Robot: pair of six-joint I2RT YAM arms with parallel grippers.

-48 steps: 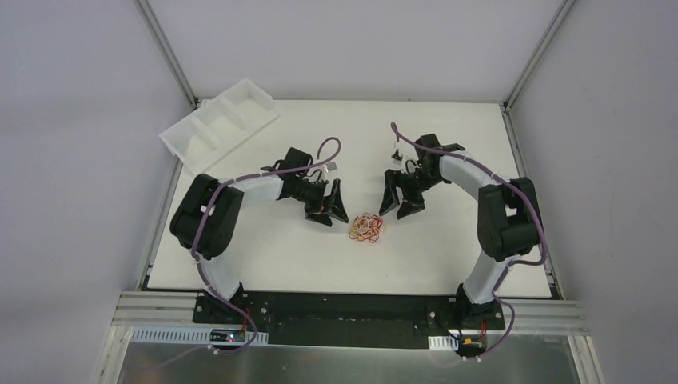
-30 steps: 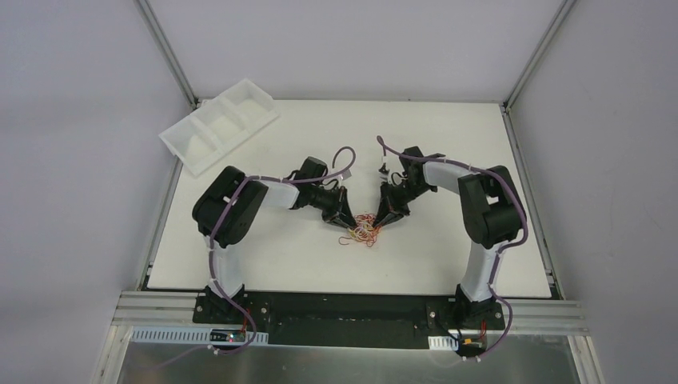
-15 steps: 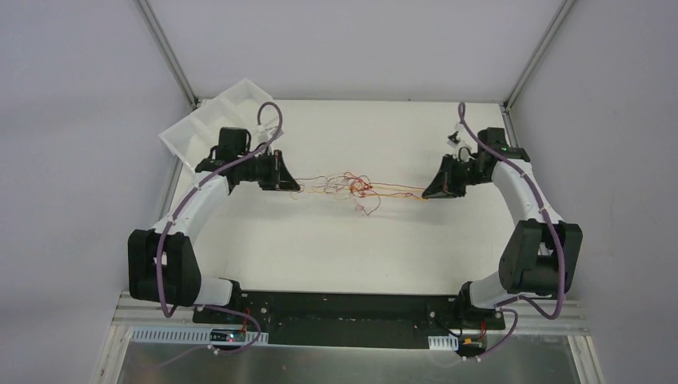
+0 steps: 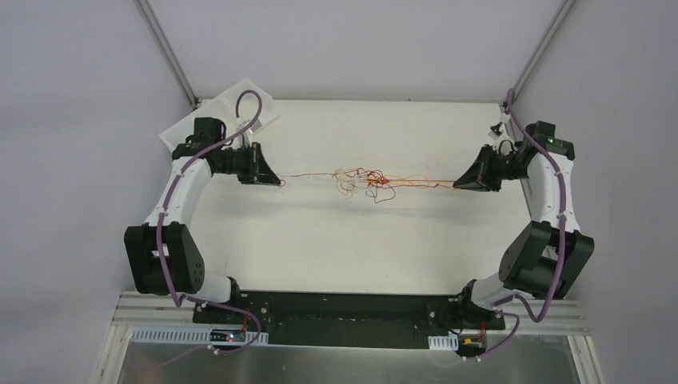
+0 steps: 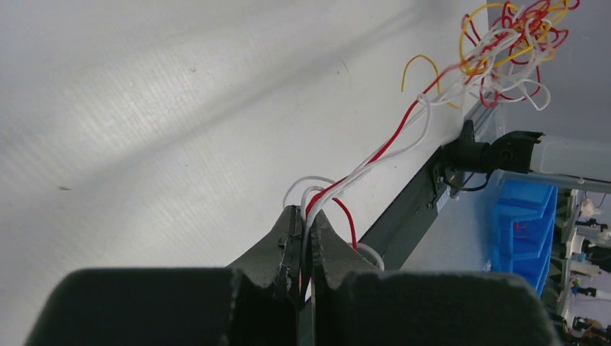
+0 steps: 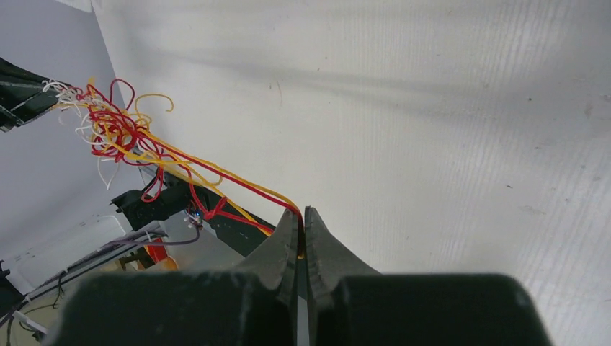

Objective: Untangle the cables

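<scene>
Over the last second and a half, the cables (image 4: 372, 182) have been lifted from a small curly heap near the middle of the table (image 4: 320, 248) and drawn out into a long line above it. The left tool (image 4: 276, 182) is clamped together on red and white strands at one end. The right tool (image 6: 302, 213) is pinched on red and yellow strands at the other. In the last half second both arms have been swung further apart, so the strands are now stretched almost straight. A knot of loops is still seen about midway between the tools, so the tangle is judged to be loosened by the pull but not freed.

Little room is left for more spreading. In the top view the left arm is seen lying across the white tray (image 4: 268, 108) at the back left corner. The right tool is held near the table's right edge and the frame post. Open table is left toward the near side.
</scene>
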